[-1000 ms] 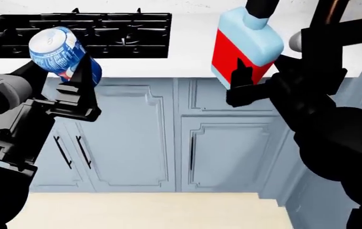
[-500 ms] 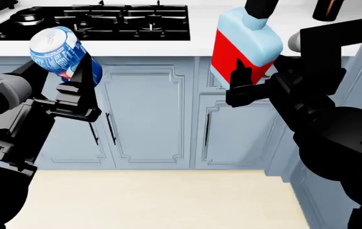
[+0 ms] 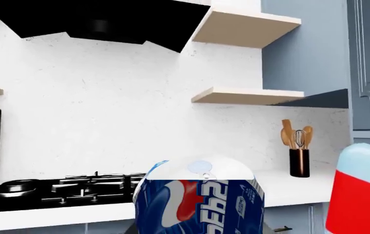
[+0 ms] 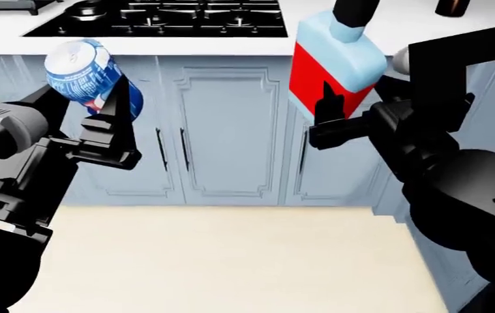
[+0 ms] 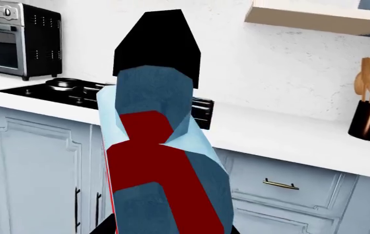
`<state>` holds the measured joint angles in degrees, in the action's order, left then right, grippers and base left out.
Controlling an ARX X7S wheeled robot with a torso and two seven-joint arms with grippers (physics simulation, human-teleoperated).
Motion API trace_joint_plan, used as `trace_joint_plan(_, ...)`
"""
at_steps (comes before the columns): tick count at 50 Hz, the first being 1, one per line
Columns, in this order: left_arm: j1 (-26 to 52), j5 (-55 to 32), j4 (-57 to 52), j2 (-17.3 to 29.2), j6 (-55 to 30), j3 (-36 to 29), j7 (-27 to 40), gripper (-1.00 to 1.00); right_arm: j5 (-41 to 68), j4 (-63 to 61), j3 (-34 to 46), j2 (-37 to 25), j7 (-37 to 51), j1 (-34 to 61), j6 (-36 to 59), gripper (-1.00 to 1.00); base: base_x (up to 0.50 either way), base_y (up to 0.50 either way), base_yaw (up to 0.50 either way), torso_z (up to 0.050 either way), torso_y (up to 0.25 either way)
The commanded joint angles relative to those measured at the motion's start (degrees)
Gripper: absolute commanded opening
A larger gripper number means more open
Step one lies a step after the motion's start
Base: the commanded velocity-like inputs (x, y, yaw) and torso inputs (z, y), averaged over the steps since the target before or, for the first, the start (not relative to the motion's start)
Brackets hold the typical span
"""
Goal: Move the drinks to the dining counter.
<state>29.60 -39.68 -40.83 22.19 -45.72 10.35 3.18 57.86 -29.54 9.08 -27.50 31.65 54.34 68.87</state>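
Holding both drinks aloft, well short of any counter. Left gripper (image 4: 112, 127) is pinched on the Pepsi can (image 4: 89, 73), which sits tilted, silver top leaning toward the far left; black fingers (image 4: 119, 111) press its near-right side. From the left wrist view the can (image 3: 200, 202) fills the near foreground, logo visible, rim toward the wall.

Right gripper (image 4: 334, 120) is clamped on the lower part of the light-blue bottle (image 4: 334, 62), roughly upright with a slight lean, red label facing left, black cap (image 4: 354, 12) at top. Right wrist view shows the bottle (image 5: 162, 165) close up, cap (image 5: 157, 41) uppermost.

Beyond both arms: white worktop (image 4: 229, 44) with black gas hob (image 4: 177, 16), grey-blue cabinet doors (image 4: 225, 130) beneath it. Pale floor (image 4: 221, 261) near the robot. Far right on the worktop, a dark utensil holder (image 5: 368, 119) with wooden spoons and a whisk. Toaster oven (image 5: 17, 39) stands at far left, beside the hob. Shelves (image 3: 246, 95) on the wall above.
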Motion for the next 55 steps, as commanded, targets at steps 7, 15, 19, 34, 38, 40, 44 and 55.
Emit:
trace_joint_plan(7, 0.7, -1.5, 0.0, 0.3, 0.0, 0.0, 0.9, -1.0, -1.0, -0.4, -0.6, -0.2, -0.1, 1.1, -0.1, -1.0, -0.5, 0.32, 0.0, 0.001, 0.0)
trace_joint_plan(15, 0.5, -1.4, 0.2, 0.5, 0.4, -0.1, 0.8, -1.0, -1.4, 0.2, 0.1, -0.2, -0.4, 1.3, -0.6, -1.0, -0.5, 0.33, 0.0, 0.0, 0.0)
trace_joint_plan(19, 0.4, -1.6, 0.1, 0.6, 0.4, 0.1, 0.9, -1.0, -1.6, 0.2, 0.4, -0.4, -0.4, 1.1, -0.8, -1.0, -0.5, 0.33, 0.0, 0.0, 0.0)
trace_joint_plan(34, -0.2, -2.0, 0.0, 0.8, 0.8, 0.2, 1.1, -1.0, -1.3, 0.1, 0.5, -0.7, 0.5, 0.9, -0.8, -1.0, -0.5, 0.32, 0.0, 0.001, 0.001)
trace_joint_plan(38, -0.2, -1.9, 0.1, 0.9, 0.9, 0.1, 1.2, -1.0, -1.3, 0.0, 0.5, -0.7, 0.4, 0.6, -1.2, -1.0, -0.5, 0.32, 0.0, 0.003, 0.0)
trace_joint_plan(40, -0.2, -1.9, 0.1, 0.9, 0.9, 0.1, 1.2, -1.0, -1.4, -0.9, 0.8, -1.1, -0.8, 0.3, -2.4, -1.0, -0.5, 0.32, 0.0, 0.0, 0.0)
trace_joint_plan(44, -0.3, -2.0, -0.1, 1.0, 1.0, 0.0, 1.2, -1.0, -1.2, -0.8, 0.3, -1.2, -0.2, 0.2, -2.2, -1.0, -0.48, 0.17, 0.19, 0.0, 0.0)
trace_joint_plan(55, -0.1, -2.2, -0.1, 1.3, 1.0, -0.2, 1.6, -1.0, -4.2, -0.5, 1.9, -2.1, 1.3, 0.4, -3.0, -1.0, -0.01, 0.0, 0.26, 0.0, 0.001)
